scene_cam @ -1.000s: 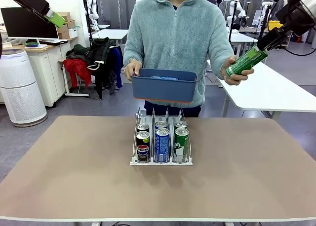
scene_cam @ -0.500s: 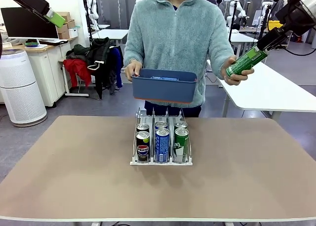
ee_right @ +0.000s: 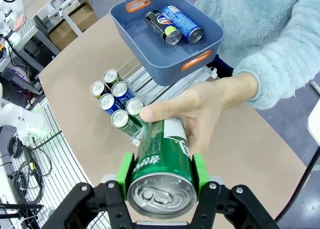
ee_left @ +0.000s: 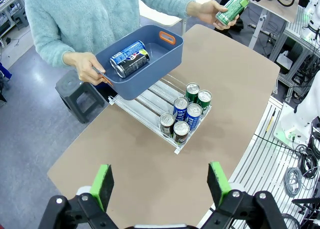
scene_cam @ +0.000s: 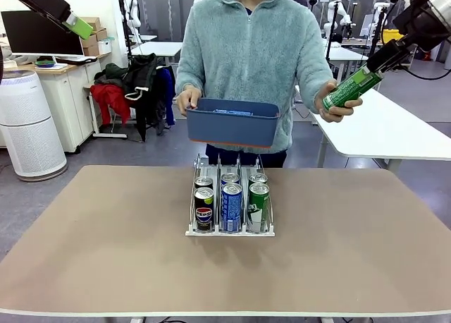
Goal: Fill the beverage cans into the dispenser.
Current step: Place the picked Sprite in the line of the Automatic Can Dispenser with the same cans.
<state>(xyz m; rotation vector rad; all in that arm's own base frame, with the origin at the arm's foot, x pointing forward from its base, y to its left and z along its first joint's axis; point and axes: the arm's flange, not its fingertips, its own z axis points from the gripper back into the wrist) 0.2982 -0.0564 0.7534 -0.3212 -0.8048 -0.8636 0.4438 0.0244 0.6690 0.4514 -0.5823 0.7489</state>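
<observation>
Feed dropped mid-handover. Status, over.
Left gripper: jaws open. Right gripper: jaws shut on green can, person's hand on it too. Dispenser holds six cans; blue bin held above its far end.

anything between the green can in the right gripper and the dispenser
Yes: the person's hand grips the green can alongside the right gripper, and their blue bin hangs above the dispenser at its rear.

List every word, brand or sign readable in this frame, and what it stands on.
"pepsi" with its round logo: black can at the front of the left lane of the white dispenser.
White print on the blue can beside it: too small to read.
White lettering on the green can in the right gripper: blurred, unreadable.
</observation>
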